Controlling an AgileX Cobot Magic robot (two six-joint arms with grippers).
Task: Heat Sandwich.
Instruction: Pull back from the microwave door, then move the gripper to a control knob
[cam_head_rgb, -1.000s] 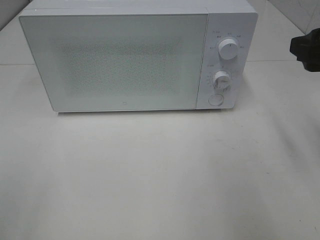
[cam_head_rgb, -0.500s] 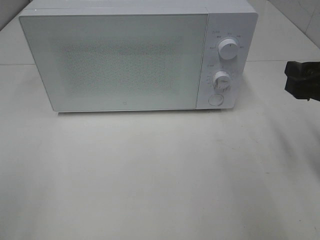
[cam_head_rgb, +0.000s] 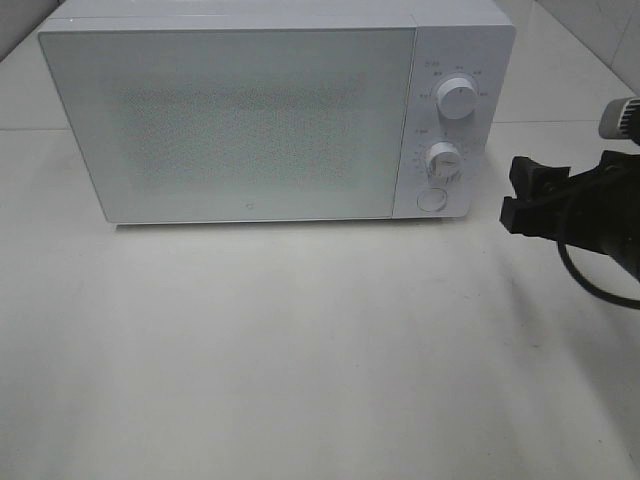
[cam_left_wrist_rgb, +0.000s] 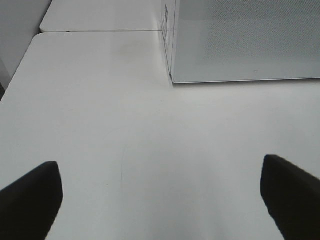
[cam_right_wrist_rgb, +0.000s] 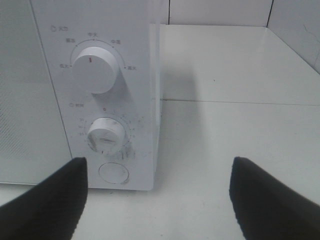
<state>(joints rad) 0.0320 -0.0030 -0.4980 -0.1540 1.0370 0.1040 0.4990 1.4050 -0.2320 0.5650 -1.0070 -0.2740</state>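
Main item, the sandwich: out of sight in all three views, its place not to be told from them. Next, a white microwave: upright at the far side of the tabletop, door shut, the speckled window giving no view of the inside. Control panel to the right of the door, with upper knob, lower knob and round button beneath them, all three close up in the right wrist view as well. Beyond the panel end, the right arm: black, entering from the right edge of the high view, a black cable looping under it. On that arm, right jaws: apart, nothing between them, near the microwave's panel end but clear of it, about level with the lower knob and button; black fingertips spread wide toward the panel. Last, left jaws: outside the high view; in the left wrist view wide apart and empty, black fingertips above the tabletop, the microwave's door-side front corner ahead and well apart from them.
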